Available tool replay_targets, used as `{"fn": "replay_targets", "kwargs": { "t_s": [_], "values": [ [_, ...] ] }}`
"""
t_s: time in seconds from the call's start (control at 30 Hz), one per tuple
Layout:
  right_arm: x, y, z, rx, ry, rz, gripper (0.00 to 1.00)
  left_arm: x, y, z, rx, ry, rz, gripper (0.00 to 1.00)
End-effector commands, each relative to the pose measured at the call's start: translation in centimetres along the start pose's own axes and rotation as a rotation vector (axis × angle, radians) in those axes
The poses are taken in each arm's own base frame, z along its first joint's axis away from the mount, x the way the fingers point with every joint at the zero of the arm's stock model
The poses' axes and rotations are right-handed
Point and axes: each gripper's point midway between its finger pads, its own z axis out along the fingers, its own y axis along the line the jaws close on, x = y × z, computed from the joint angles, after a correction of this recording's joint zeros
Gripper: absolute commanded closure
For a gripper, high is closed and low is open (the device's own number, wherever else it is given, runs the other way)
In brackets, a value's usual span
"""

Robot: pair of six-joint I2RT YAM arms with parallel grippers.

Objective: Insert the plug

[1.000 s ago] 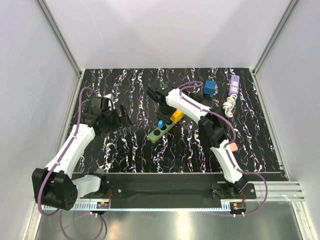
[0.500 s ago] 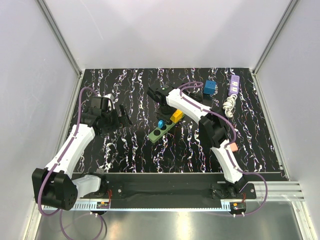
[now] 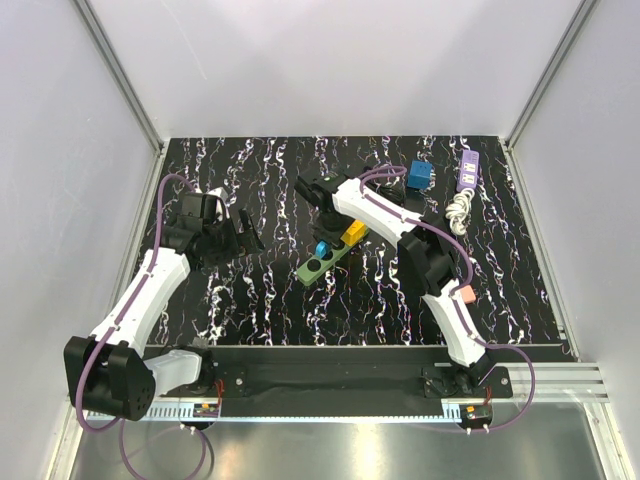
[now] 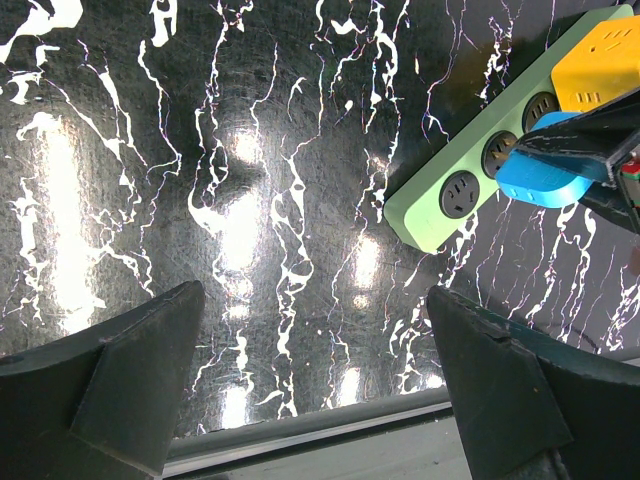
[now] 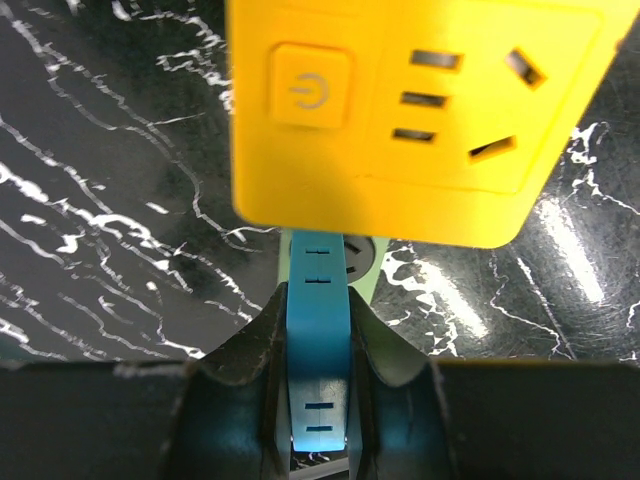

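Blue plug sits clamped in the right gripper at the green power strip; left gripper gapes wide.

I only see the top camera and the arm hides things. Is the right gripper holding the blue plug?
Observer: Yes, the right wrist camera shows the right gripper pinching the blue plug.
Operator: What's that yellow thing?
Observer: A yellow adapter with a power button and socket holes on its face.
Operator: And the left gripper?
Observer: Its wrist camera shows the left gripper wide open, empty, facing the green power strip, whose end socket is free.
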Motion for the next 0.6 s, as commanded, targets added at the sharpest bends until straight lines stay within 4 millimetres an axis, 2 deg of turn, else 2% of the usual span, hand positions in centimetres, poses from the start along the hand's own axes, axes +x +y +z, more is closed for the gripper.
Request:
{"fn": "replay_targets", "kwargs": {
  "t_s": [0.0, 0.23, 0.4, 0.57],
  "values": [
    [0.0, -0.5, -0.6, 0.005, -0.001, 0.046, 1.00, -1.0, -0.2, -0.5, 0.004, -0.042, 0.005, 0.01],
    [-0.1, -0.9, -0.3, 0.017, -0.014, 0.064, 1.00, -1.1, -0.2, -0.6, 0.003, -0.045, 0.001, 0.01],
    [0.3, -0.2, 0.7, 0.006, -0.003, 0.082, 1.00, -1.1, -0.1, -0.6, 0.000, -0.048, 0.001, 0.01],
    [0.4, -0.8, 1.6, 0.063, 0.000, 0.059, 1.00, -1.1, -0.1, -0.6, -0.001, -0.049, 0.003, 0.01]
  ]
}}
